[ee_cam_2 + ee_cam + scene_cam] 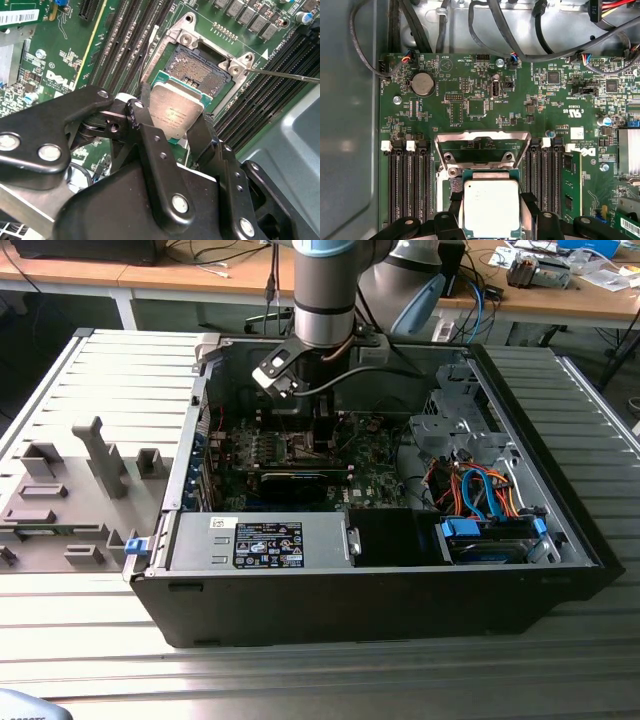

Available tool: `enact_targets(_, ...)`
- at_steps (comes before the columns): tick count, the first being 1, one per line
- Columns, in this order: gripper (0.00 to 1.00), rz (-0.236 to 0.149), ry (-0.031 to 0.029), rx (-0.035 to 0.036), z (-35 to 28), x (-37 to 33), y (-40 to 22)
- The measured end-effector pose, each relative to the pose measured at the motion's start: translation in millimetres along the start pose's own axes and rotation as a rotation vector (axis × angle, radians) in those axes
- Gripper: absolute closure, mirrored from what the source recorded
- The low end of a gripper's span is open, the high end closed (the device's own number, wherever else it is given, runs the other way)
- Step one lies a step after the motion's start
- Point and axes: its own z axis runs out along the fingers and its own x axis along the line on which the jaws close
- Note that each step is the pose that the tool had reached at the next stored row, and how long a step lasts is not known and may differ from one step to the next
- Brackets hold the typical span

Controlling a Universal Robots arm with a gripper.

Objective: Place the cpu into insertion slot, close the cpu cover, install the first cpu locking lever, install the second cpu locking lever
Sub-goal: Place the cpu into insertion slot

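My gripper [172, 119] is shut on the cpu [176, 110], a flat square chip with a pale silver top and green edge, one black finger on each side. The cpu [491, 207] hangs just over the insertion slot [200, 67], whose dark pin field shows partly uncovered beyond the chip. I cannot tell whether chip and slot touch. The cpu cover [482, 136], a silver frame, stands swung open past the slot. A thin locking lever [285, 75] sticks out sideways from the slot's corner. In the exterior view the gripper [312, 435] reaches down into the open computer case.
Long black memory slots [410, 185] flank the slot on both sides. A coin battery [422, 84] and cables [485, 30] lie further along the board. A black card [300, 480], a drive cage [450, 425] and coloured cables [480, 490] crowd the case. A grey fixture tray [80, 490] sits at the exterior view's left.
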Motion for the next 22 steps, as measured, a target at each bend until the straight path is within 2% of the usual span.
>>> enact_targets(22, 0.46, 0.0, 0.0003, 0.0, 5.0, 2.5, -0.2)
